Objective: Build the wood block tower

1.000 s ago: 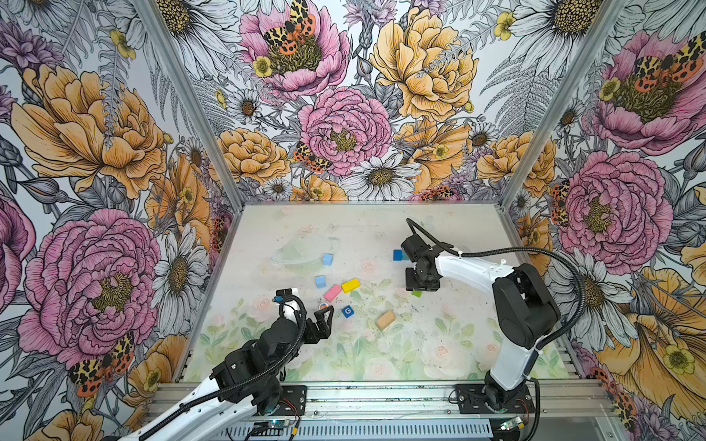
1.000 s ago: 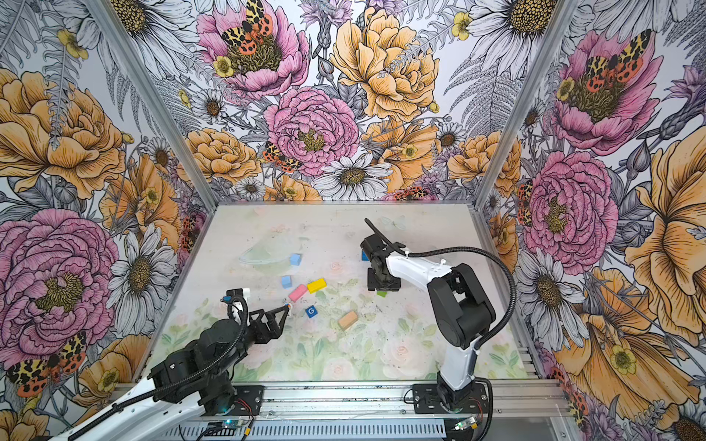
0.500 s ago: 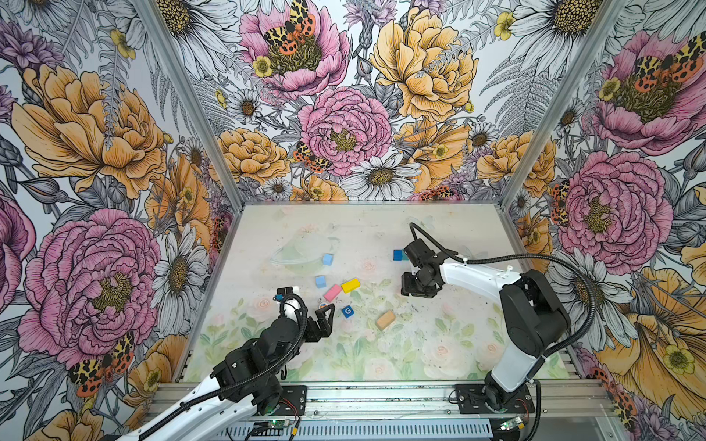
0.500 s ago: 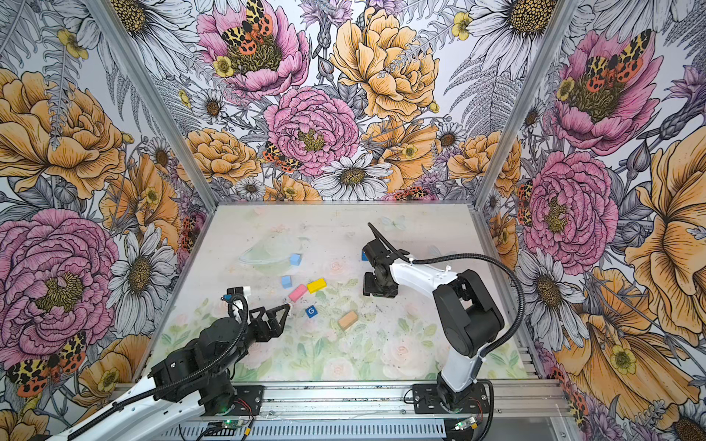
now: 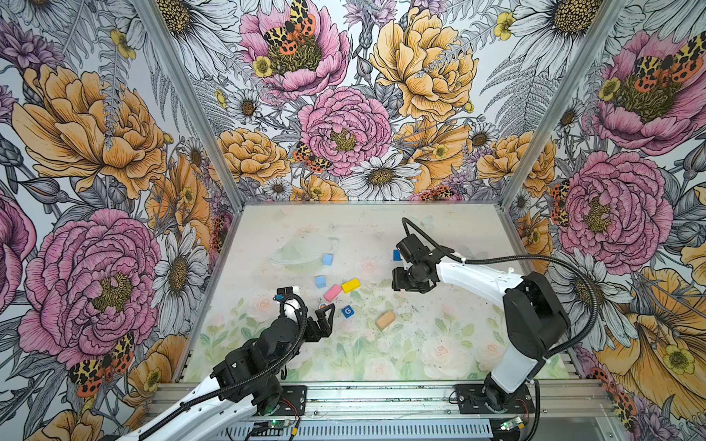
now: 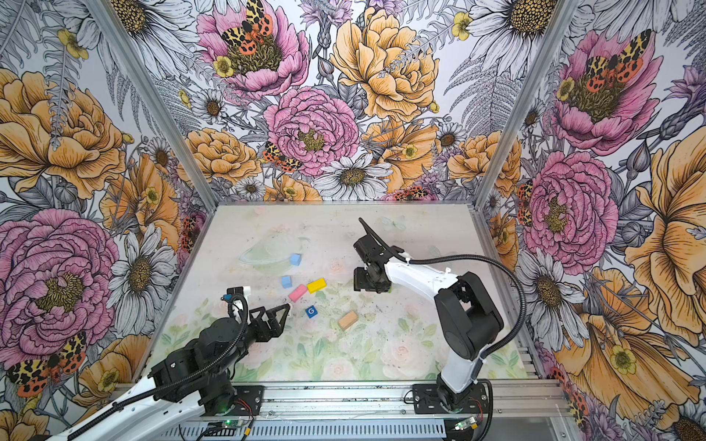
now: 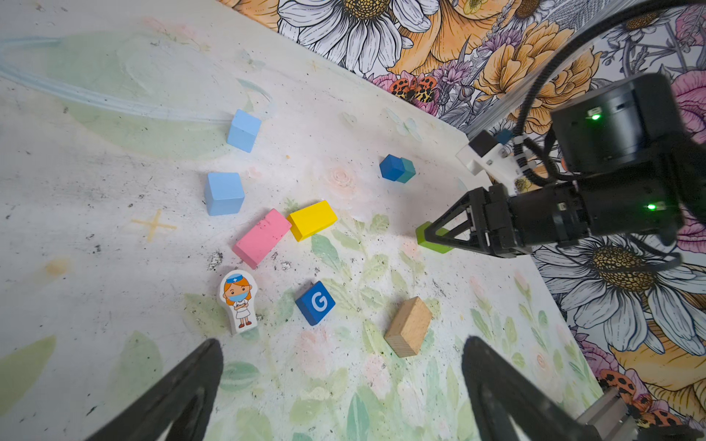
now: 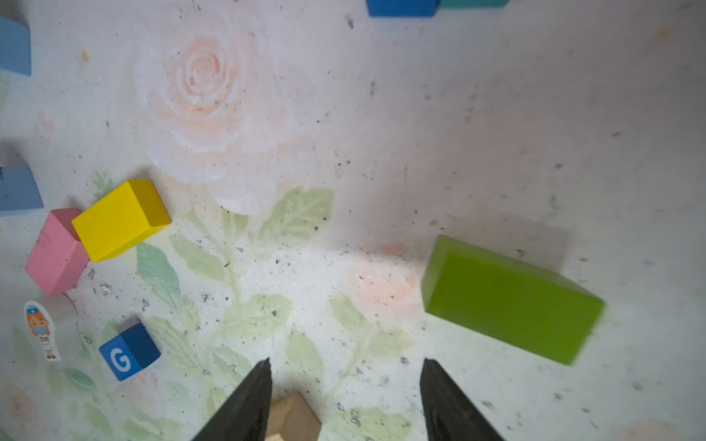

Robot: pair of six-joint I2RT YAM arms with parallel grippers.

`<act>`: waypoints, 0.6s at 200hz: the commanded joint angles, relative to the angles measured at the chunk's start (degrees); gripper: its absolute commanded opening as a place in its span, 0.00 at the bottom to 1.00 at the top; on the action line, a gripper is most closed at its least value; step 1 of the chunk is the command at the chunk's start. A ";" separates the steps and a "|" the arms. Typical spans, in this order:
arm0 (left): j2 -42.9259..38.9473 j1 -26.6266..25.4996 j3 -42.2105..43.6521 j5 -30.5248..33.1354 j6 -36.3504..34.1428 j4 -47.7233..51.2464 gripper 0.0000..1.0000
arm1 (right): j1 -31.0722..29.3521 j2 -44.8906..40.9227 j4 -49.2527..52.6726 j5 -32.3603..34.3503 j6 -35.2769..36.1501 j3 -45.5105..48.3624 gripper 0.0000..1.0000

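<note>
At the near side of the bench (image 7: 95,290), the left end effector (image 7: 342,341) hangs spread wide and empty. The white toy figure (image 7: 238,299), a blue G cube (image 7: 315,303) and the tan brick (image 7: 408,326) lie just beyond its tips. Farther back, the pink brick (image 7: 261,237) and yellow brick (image 7: 312,220) touch, and the right end effector (image 8: 346,361), fingers partly spread with nothing between them, hovers just beside the green brick (image 8: 512,301), which lies flat on the bench; beyond, two light blue cubes (image 7: 224,193) sit apart.

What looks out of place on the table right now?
Nothing damaged. The green brick lies loose and askew beside the open right gripper, not between its jaws. The toy figure lies flat. Nothing is stacked.
</note>
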State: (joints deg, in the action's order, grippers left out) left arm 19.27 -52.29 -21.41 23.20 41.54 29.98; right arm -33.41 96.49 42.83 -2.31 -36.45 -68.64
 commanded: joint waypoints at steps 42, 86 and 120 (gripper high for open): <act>5.17 -0.18 -1.43 0.49 -3.32 -5.37 0.99 | 1.68 -1.81 5.25 9.71 -0.77 0.38 0.85; 5.26 -0.28 -1.97 -1.04 -4.66 -5.29 0.99 | 2.05 3.64 5.00 10.44 -1.65 -1.04 0.86; 6.96 -0.31 -3.27 -2.83 -7.49 -5.37 0.99 | 2.07 5.27 4.02 9.82 -2.49 -1.14 0.86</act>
State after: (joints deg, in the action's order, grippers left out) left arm 25.17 -52.29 -21.80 22.68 37.45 26.33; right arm -31.51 101.10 47.51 6.48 -37.56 -68.40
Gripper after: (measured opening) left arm 0.988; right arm 0.855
